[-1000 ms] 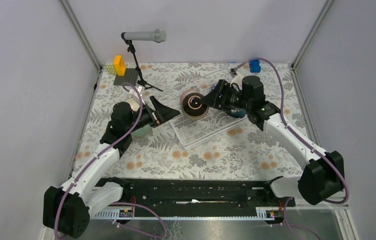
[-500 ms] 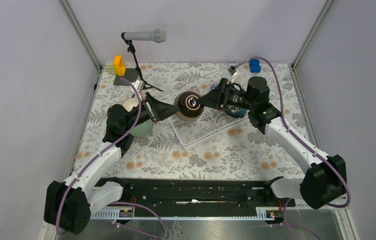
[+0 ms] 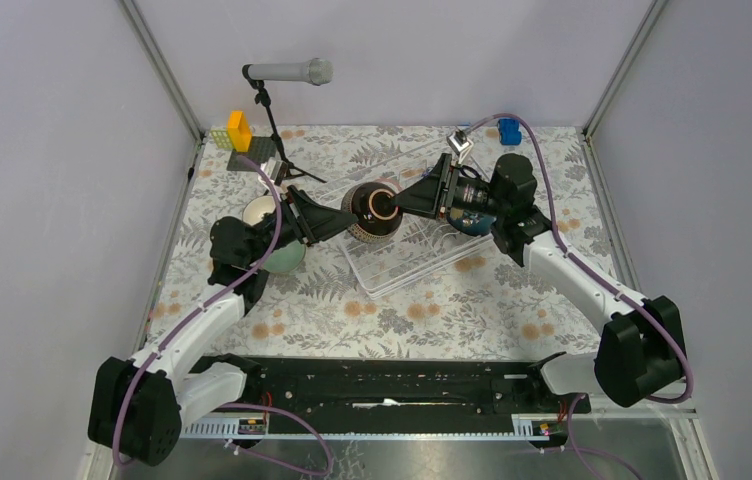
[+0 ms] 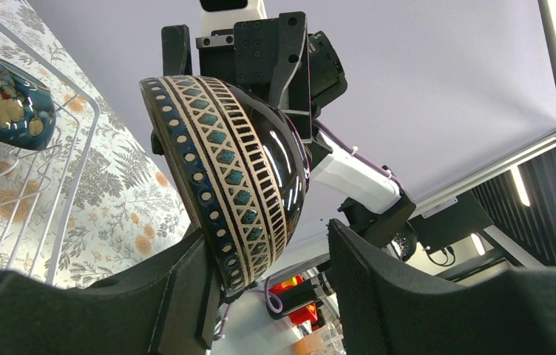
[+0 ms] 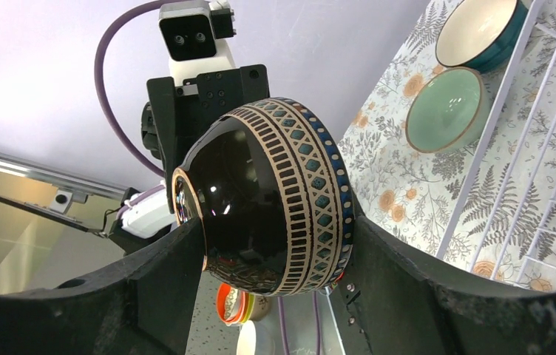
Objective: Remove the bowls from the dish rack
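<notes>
Over the dish rack (image 3: 404, 268) edge, dark brown bowl (image 3: 370, 212) in right jaws, left jaws loose around rim.

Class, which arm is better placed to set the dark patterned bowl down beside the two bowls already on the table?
Left, probably. The left gripper straddles the dark bowl, and the mint bowl and white-lined bowl sit beside that arm; the right gripper must reach across the rack.

Dark teal bowl (image 4: 7, 103) partly beyond left edge
</notes>
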Robot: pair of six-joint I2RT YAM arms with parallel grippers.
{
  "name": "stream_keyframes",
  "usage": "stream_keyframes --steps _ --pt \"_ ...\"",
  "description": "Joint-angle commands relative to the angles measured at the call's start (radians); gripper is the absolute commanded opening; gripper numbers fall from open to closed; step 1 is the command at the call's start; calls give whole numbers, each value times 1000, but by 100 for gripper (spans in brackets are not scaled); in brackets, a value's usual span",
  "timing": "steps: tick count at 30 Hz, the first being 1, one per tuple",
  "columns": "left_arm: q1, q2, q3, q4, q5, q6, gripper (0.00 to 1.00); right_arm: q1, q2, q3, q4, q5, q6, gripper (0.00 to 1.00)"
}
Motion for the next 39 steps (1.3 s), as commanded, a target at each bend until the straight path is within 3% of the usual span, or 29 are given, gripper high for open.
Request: stream_keyframes --steps 1,11,21,27,30,33,39 --pt "-22 -1 11 136 -6 -18 56 -2 4 9 85 -19 21 67" --pt "-53 30 2 232 -71 -55 32 -1 35 1 58 0 0 70" --pt "-78 74 30 312 -136 -68 1 -1 66 -7 83 21 15 91" --pt "-84 134 61 207 -161 7 0 0 86 -24 109 41 31 90" --pt "-84 154 69 161 -155 38 0 -1 75 -22 42 72 -25 93" --pt "-84 140 91 11 -165 139 0 -1 48 -4 -95 142 -128 96" --pt "-84 52 232 -671 -419 497 0 -1 -11 36 -338 317 -303 97"
